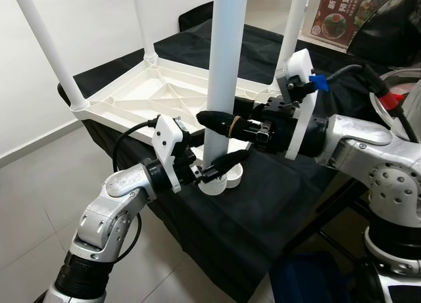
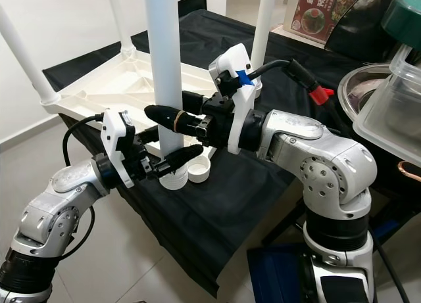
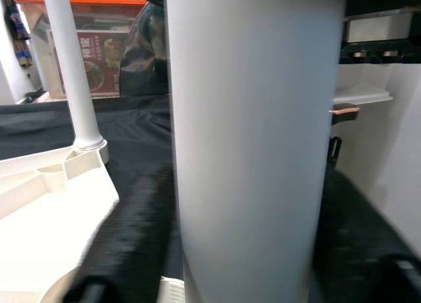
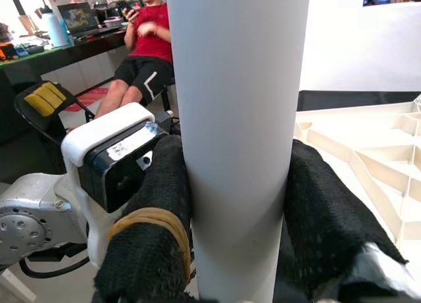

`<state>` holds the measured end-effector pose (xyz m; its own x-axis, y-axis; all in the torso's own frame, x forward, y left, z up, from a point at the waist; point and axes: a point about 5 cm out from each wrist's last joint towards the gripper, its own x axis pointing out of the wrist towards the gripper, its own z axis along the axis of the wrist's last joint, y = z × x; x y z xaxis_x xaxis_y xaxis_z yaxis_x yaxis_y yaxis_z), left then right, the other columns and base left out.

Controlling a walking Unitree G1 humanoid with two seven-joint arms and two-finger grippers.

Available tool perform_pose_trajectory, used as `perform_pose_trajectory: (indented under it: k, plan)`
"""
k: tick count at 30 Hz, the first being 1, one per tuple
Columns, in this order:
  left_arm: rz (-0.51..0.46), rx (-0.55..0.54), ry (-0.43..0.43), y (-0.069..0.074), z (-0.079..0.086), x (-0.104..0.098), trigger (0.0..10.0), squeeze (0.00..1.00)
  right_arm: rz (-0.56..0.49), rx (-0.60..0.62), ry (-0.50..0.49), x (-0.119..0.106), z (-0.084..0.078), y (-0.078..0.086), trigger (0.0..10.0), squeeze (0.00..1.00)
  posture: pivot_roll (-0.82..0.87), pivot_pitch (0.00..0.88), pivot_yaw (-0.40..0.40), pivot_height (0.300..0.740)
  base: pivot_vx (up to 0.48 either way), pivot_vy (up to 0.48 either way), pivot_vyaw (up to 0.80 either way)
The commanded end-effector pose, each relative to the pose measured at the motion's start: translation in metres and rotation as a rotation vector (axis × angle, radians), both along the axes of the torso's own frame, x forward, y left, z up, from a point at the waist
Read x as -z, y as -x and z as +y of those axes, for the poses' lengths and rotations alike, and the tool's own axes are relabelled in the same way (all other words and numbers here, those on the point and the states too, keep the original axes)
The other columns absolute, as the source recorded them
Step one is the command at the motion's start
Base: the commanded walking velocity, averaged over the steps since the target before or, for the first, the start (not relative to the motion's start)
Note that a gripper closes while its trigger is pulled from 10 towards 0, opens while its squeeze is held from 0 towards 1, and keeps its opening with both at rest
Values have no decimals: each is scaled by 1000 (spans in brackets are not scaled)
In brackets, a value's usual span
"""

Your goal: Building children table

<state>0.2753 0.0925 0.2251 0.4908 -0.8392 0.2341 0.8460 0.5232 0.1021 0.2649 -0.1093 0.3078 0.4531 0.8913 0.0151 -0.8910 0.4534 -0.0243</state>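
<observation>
A white table top lies upside down on a black-draped surface, with white legs standing up from its corners. The nearest white leg is held upright, its foot in the air beside a round white socket at the near corner. My right gripper is shut on this leg at mid height, and its padded black fingers press both sides. My left gripper holds the same leg lower down, just above its foot, with a finger on each side of the leg.
The round white socket sits empty beside the held leg's foot. Other legs rise at the far corners. A metal bowl and clear containers stand at the right. A seated person is behind. Tiled floor lies to the left.
</observation>
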Motion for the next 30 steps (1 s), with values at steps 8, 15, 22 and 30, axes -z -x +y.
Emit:
perform_pose_trajectory:
  k: [8,15,22,30]
  plan:
    - [-9,17,1,1,0,-4,0,0,-22,14,10,0,1,0,10000,0,-56,81,-9,740,0,0,0]
    - [-16,6,1,0,0,-6,0,0,-129,81,-1,-1,-2,-7,10000,0,-55,83,-6,740,0,0,0]
    - [-20,12,-6,1,0,-6,0,0,-92,5,20,6,-2,-2,10000,918,-51,85,-6,740,0,0,0]
    - [-24,18,-4,1,-1,-7,0,0,-65,-54,57,16,2,4,10000,0,-52,85,-4,740,0,0,0]
